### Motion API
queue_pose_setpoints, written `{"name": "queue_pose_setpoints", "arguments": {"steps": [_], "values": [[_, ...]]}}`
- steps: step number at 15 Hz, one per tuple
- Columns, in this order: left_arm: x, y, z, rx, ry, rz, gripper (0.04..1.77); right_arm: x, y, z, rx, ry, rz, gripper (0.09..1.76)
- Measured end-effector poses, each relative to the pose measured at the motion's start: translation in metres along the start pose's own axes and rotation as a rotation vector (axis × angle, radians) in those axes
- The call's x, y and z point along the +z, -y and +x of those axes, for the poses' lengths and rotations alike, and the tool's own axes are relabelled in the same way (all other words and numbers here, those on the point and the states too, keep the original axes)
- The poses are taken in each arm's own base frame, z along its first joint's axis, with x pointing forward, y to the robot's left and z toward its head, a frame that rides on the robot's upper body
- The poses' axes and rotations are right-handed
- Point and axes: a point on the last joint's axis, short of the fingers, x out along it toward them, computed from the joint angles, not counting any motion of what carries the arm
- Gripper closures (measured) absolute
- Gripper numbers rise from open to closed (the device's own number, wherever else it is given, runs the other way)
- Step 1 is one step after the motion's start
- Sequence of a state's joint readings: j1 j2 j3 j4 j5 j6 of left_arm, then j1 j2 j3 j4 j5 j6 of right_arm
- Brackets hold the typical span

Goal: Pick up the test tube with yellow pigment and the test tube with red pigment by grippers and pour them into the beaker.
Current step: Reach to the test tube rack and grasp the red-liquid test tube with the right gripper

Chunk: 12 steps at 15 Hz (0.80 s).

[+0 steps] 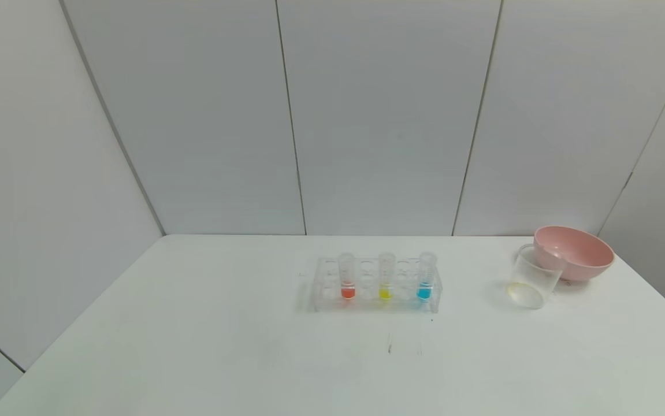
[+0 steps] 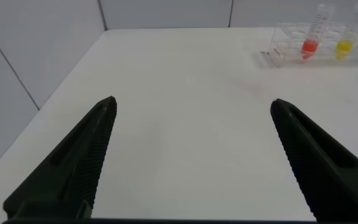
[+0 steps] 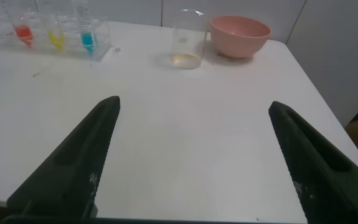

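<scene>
Tubes, red (image 1: 348, 277) and yellow (image 1: 385, 277), stand mid-frame in the rack (image 1: 375, 300), far from both end effectors. Left end effector (image 2: 191, 109) and right end effector (image 3: 194, 109) gape wide, empty, above the desk (image 1: 222, 346).

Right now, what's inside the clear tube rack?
The rack holds three upright tubes: red-pigment tube, yellow-pigment tube, blue-tipped tube, with vacant holes between them. Nothing is covered; the rack is see-through.

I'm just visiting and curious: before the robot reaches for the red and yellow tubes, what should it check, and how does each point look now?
1. Red tube upright in rack: ok.
2. Yellow tube upright in rack: ok.
3. Beaker standing, apart from rack: ok.
4. Left pincer open, nothing held: ok.
5. Right pincer open, nothing held: ok.
6. Beaker touching pink bowl: cannot tell.
</scene>
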<state>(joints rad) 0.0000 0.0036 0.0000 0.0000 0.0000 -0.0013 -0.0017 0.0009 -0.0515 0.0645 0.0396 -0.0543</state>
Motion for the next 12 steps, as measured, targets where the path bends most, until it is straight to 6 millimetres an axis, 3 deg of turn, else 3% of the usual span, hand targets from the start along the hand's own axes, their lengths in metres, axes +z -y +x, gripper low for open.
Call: {"name": "queue_pose_setpoints", "arguments": {"steps": [3,5,9,12], "values": [[0.0,0.0,0.0,0.0,0.0,0.0,0.05,0.022,0.0,-0.012,0.043,-0.029,0.008,0.14],[0.0,0.0,0.0,0.0,0.0,0.0,0.05,0.048,0.0,-0.017,0.066,-0.011,0.012,0.14],[0.0,0.0,0.0,0.0,0.0,0.0,0.05,0.122,0.005,-0.012,0.073,0.03,0.019,0.14],[0.0,0.0,0.0,0.0,0.0,0.0,0.05,0.175,0.008,0.008,0.131,0.046,0.051,0.14]]}}
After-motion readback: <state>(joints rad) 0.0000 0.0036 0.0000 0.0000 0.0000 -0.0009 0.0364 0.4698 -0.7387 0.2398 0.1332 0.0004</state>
